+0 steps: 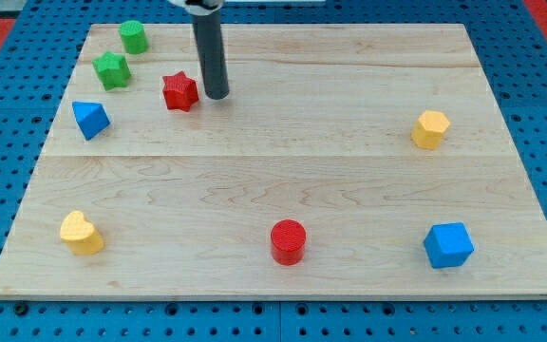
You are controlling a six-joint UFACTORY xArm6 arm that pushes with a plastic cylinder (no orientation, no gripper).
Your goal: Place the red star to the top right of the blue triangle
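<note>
Red star point(179, 91) (five blunt points, flat top) lies far left on the board point(283, 180), up-right of the blue triangle point(90, 119); my tip point(216, 95), jawless and holding nothing, stands just right of it.

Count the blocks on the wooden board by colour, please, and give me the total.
Green: 2, the green cylinder and the green star
Red: 2, the red star and the red cylinder
Blue: 2, the blue triangle and the blue cube
Yellow: 2, the yellow hexagon and the yellow heart
Total: 8
</note>
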